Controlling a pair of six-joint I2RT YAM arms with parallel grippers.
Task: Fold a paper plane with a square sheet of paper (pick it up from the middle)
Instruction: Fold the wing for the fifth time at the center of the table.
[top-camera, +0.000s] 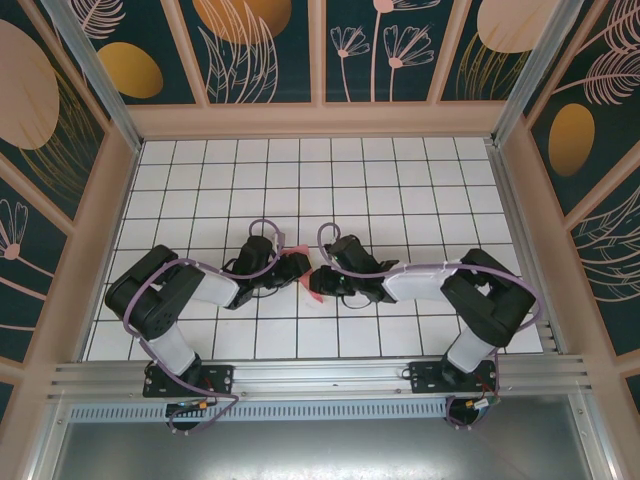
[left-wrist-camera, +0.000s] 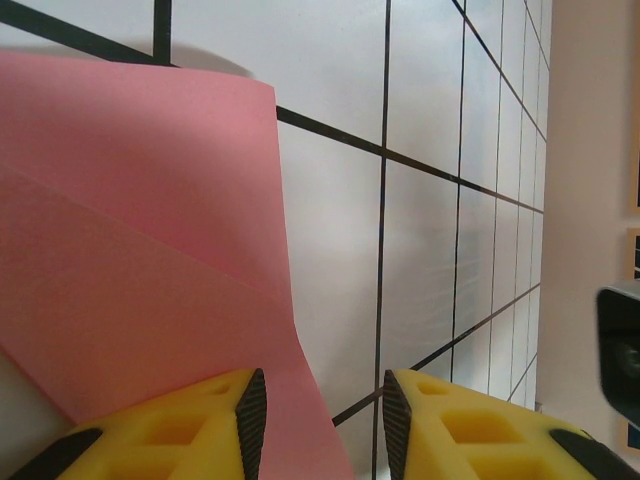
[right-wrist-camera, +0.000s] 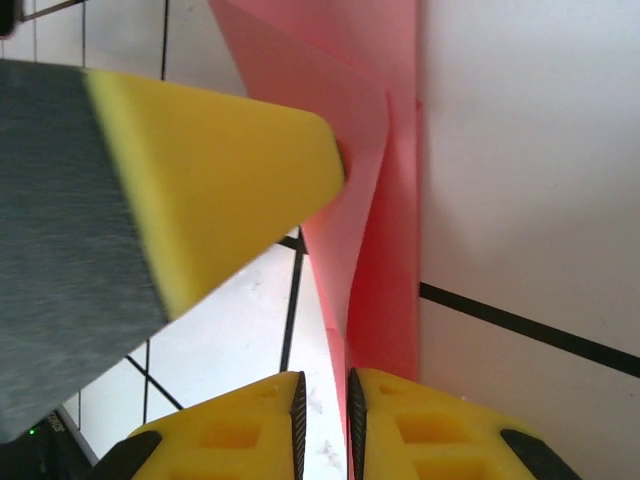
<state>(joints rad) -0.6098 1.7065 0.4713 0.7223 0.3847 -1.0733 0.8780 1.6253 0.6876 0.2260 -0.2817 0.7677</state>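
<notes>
— Both are black-and-white jointed arms, the left arm (top-camera: 215, 290) and the right arm (top-camera: 415, 283), thin purple cables (top-camera: 265, 221) looping along them.
— The fingers (left-wrist-camera: 190, 432) are chunky yellow plastic wedges with black ribbed pads (left-wrist-camera: 252, 415) inside.

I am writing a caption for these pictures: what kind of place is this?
Probably a robot test cell, not a home: a white grid-tiled table, a left arm and a right arm bolted at an aluminium rail, and printed leaf-pattern walls closing it in.
</notes>
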